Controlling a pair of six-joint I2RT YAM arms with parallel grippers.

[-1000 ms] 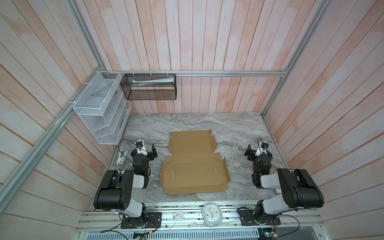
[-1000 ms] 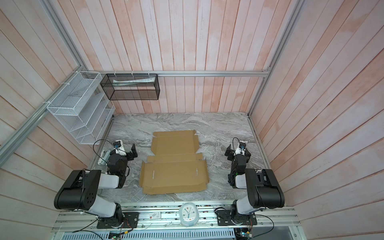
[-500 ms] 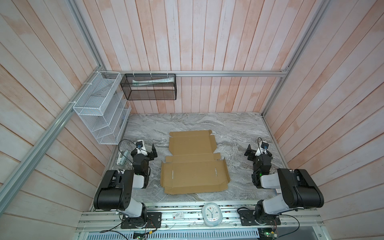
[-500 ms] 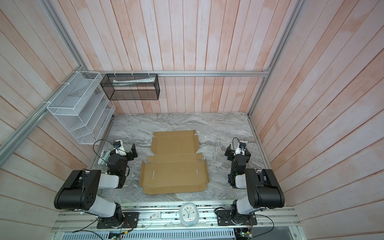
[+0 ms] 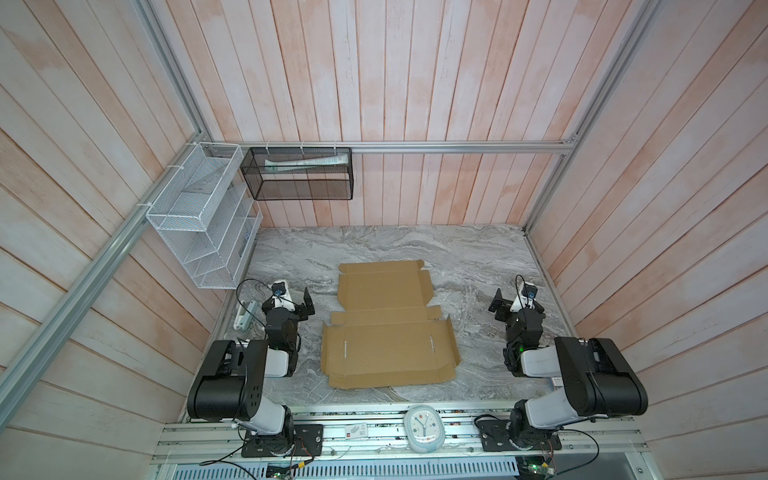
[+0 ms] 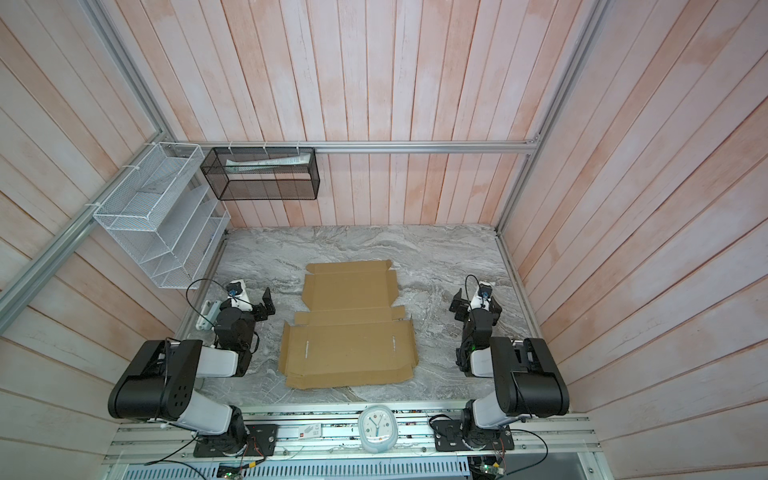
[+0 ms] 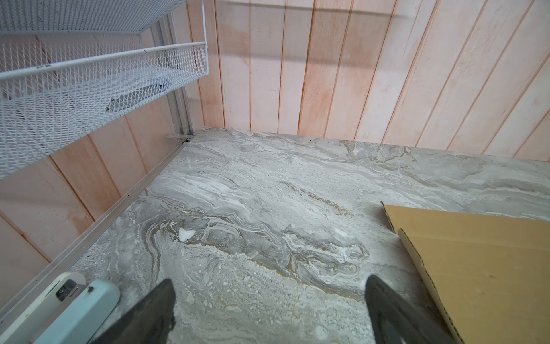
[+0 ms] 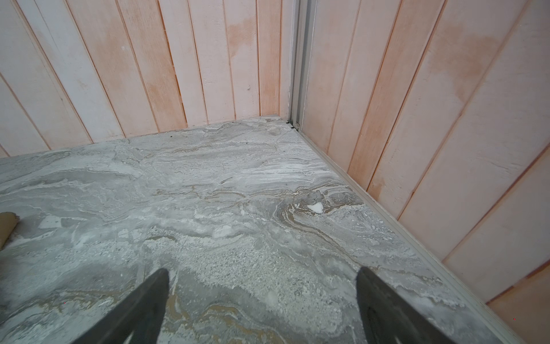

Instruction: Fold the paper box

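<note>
The paper box (image 5: 386,332) (image 6: 349,332) lies flat and unfolded, brown cardboard in the middle of the marble table (image 5: 478,257), with two slits in its nearer panel. My left gripper (image 5: 305,305) (image 6: 266,305) rests low at the blank's left side, open and apart from it. My right gripper (image 5: 498,305) (image 6: 457,305) rests at the right side, also open and apart. In the left wrist view the left gripper (image 7: 269,280) has bare marble between its fingers, and a paper box (image 7: 476,262) flap lies beside one finger. In the right wrist view the right gripper (image 8: 262,269) is empty, and only a cardboard corner (image 8: 7,226) shows.
A white wire rack (image 5: 203,220) and a black mesh basket (image 5: 299,174) hang on the walls at the back left. A white and light-blue tool lies by the left gripper. A clock (image 5: 424,428) sits on the front rail. Wooden walls close three sides.
</note>
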